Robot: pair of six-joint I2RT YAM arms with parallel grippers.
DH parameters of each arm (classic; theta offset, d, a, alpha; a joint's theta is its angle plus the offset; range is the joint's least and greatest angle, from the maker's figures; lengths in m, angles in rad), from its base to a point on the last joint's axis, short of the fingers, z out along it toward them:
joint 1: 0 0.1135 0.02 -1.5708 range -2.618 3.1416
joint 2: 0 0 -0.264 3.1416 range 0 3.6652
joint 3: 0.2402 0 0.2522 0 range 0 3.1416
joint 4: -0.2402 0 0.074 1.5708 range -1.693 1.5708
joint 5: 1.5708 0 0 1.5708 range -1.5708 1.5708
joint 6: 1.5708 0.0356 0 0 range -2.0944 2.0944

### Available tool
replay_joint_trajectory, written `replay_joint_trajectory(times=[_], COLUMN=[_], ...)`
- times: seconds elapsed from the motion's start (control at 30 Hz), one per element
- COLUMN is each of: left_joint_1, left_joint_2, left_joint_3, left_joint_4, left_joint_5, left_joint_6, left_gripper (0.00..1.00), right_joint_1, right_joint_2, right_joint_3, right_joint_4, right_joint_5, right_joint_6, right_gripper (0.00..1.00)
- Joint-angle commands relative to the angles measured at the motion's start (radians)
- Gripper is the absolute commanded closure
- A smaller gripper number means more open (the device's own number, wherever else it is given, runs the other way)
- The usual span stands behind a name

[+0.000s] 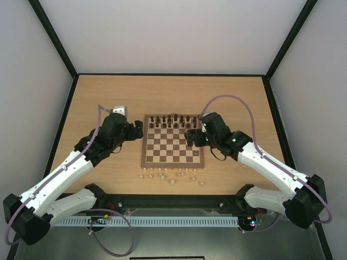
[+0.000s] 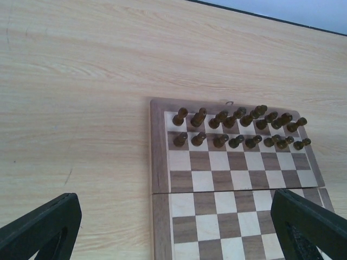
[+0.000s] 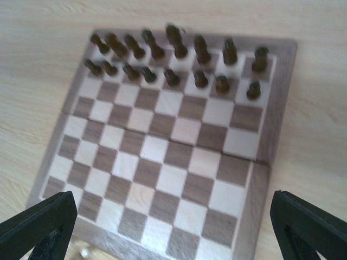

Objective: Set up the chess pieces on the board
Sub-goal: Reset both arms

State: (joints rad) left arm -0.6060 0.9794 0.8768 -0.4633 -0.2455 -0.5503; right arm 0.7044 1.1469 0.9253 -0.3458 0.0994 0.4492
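The board (image 1: 172, 153) lies mid-table, its near rows bare. Dark chess pieces (image 1: 172, 121) stand in two rows along its far side. My left gripper (image 1: 139, 130) hovers at the board's left edge, open with nothing between its fingers. The left wrist view shows this gripper (image 2: 176, 241) over the board (image 2: 233, 181), with the chess pieces (image 2: 238, 129) farther ahead. My right gripper (image 1: 191, 136) hangs over the board's right side, also open and empty. In the right wrist view it (image 3: 173, 235) spans the board (image 3: 162, 162), and the chess pieces (image 3: 173, 54) line the far rows.
Several pale beige pieces (image 1: 172, 176) lie scattered on the wooden table just in front of the board's near edge. A black frame and grey walls border the table on the left, right and far sides.
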Motion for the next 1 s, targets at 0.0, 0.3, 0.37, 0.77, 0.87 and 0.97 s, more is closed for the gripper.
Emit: replay_joint_trajectory(times=[0.0, 0.3, 0.37, 0.77, 0.87, 0.97], left_joint_1=[-0.003, -0.004, -0.004, 0.225, 0.282, 0.335], left_joint_2=[-0.072, -0.041, 0.000, 0.182, 0.237, 0.283], left_joint_3=[-0.059, -0.100, -0.097, -0.155, -0.154, -0.169], left_joint_4=[0.002, 0.104, 0.157, 0.574, 0.631, 0.684], left_joint_5=[-0.007, -0.056, -0.058, -0.035, -0.100, -0.203], left_joint_6=[-0.055, -0.049, -0.010, 0.185, 0.235, 0.267], left_gripper=[0.01, 0.01, 0.01, 0.01, 0.01, 0.01], right_joint_1=[0.007, 0.006, 0.006, -0.335, -0.453, -0.502], right_joint_2=[-0.108, -0.189, -0.177, -0.089, -0.056, -0.004], right_joint_3=[-0.114, -0.192, -0.184, -0.218, -0.297, -0.396], right_joint_4=[-0.041, 0.007, 0.008, 0.389, 0.561, 0.769], right_joint_5=[0.012, 0.116, 0.145, 0.180, 0.227, 0.308], right_joint_6=[0.071, 0.034, 0.046, -0.040, -0.033, -0.093], right_gripper=[0.01, 0.01, 0.01, 0.02, 0.01, 0.01])
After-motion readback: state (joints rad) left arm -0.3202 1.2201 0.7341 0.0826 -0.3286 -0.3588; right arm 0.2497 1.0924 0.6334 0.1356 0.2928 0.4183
